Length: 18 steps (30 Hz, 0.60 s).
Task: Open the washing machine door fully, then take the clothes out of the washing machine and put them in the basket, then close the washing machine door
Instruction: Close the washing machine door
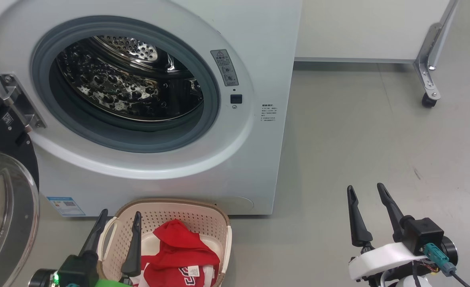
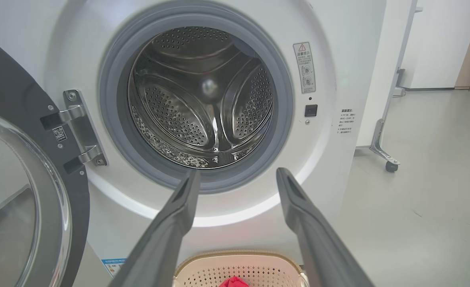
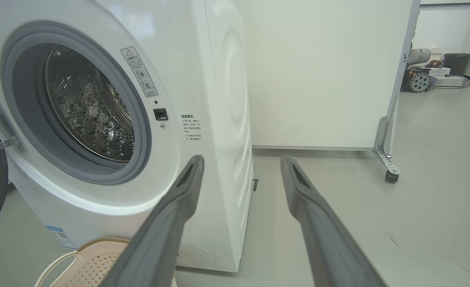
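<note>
Floor (image 1: 358, 131): pale grey, lightly scuffed at the right, with everything pictured standing on it.
Washing machine (image 1: 258, 171): a white front-loader, shown with its grey-gasketed opening uncovered and its perforated steel drum (image 1: 127, 87) exposed.
Wheeled panel (image 1: 378, 28): a white partition on a metal castor leg, seen behind and to the right of the machine.
Door (image 1: 7, 199): swung wide on its hinge (image 1: 19, 103) at the machine's left, with the black rim and clear glass bowl turned outward.
Basket (image 1: 195, 218): cream and perforated, set on the floor just before the machine's base, below the opening.
Clothes (image 1: 179, 251): red with white panels, heaped inside the basket with a white tag uppermost.
Left tool (image 1: 121, 213): held over the basket's left side, fingers spread, nothing gripped.
Right tool (image 1: 365, 186): held over bare floor well right of the basket, fingers spread and nothing gripped.
</note>
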Available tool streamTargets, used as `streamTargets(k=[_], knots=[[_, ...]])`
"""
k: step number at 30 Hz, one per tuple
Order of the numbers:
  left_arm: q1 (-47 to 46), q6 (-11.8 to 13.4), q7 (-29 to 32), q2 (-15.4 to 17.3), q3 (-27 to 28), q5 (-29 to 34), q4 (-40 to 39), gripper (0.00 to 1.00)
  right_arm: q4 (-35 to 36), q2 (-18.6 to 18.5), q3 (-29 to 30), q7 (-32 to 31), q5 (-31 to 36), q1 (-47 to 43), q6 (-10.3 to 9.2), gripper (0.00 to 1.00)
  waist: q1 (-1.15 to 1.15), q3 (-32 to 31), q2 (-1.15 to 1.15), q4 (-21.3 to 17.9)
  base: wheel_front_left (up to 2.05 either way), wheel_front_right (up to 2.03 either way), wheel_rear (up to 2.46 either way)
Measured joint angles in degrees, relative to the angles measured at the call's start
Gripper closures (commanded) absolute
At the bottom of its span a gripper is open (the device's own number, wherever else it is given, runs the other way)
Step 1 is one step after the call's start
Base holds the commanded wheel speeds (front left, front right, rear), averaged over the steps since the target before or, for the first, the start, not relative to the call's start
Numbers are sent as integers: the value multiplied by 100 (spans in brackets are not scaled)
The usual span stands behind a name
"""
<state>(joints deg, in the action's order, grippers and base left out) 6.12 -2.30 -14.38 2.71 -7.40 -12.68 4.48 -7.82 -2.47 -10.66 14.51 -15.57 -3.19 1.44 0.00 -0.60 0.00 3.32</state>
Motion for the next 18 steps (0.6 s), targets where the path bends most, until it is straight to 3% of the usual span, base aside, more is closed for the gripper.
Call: streamTargets(k=[18], knots=[[2, 31, 0, 0, -27, 8, -2, 0, -5, 0, -55, 0, 0, 1, 0, 0, 0, 6, 0, 27, -106, 106, 0]])
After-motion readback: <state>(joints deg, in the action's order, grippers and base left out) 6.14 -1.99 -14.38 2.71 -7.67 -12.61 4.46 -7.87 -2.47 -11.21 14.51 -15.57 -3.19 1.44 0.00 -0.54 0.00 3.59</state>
